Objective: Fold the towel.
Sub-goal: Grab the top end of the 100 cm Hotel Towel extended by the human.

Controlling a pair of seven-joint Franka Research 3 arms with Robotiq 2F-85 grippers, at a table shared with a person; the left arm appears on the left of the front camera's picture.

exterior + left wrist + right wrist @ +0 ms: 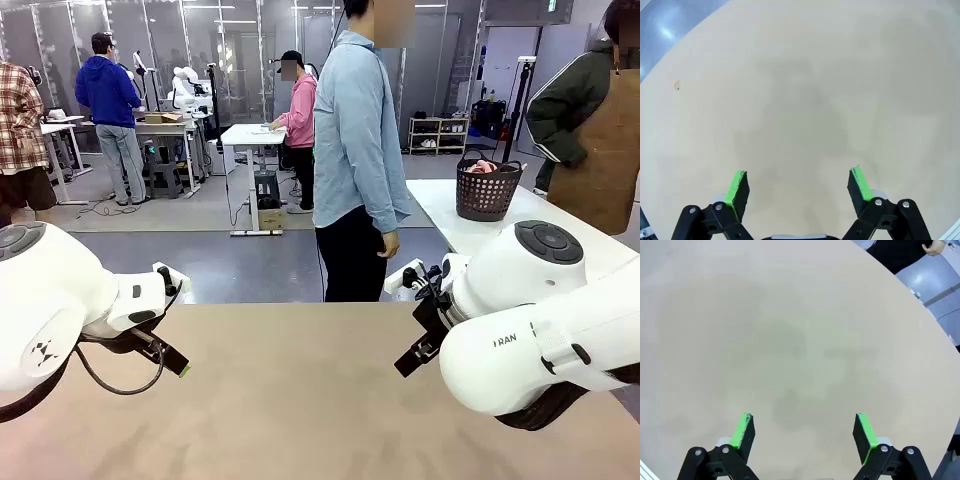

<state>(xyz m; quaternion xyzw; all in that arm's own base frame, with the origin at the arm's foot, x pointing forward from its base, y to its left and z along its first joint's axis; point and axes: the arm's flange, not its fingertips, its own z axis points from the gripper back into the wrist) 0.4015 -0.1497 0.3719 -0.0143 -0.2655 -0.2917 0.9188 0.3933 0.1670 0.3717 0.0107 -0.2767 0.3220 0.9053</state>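
My left tool hangs released over the worktop, jaws spread wide, green pads facing each other with nothing between them but tan surface. My right tool is the same: slack, wide, pointed down at the worktop below it. I read both as parked in a ready pose, each on its own side with open space between them, so cloth can be laid there without snagging a finger.

The towel is nowhere under either tool. What I take for it is the pink bundle in the dark basket, well beyond my right tool on a white table past the far edge of my worktop. That is out of my reach as the arms stand, so I judge the folding has not begun.

A person stands at the far edge, between the two tools and ahead of them, body turned toward the basket's side, one hand hanging low. My guess is that the person fetches the towel and spreads it in front of me. Keeping the tools open and low suits that: once a hem lies flat, each one can come down and pinch a corner.
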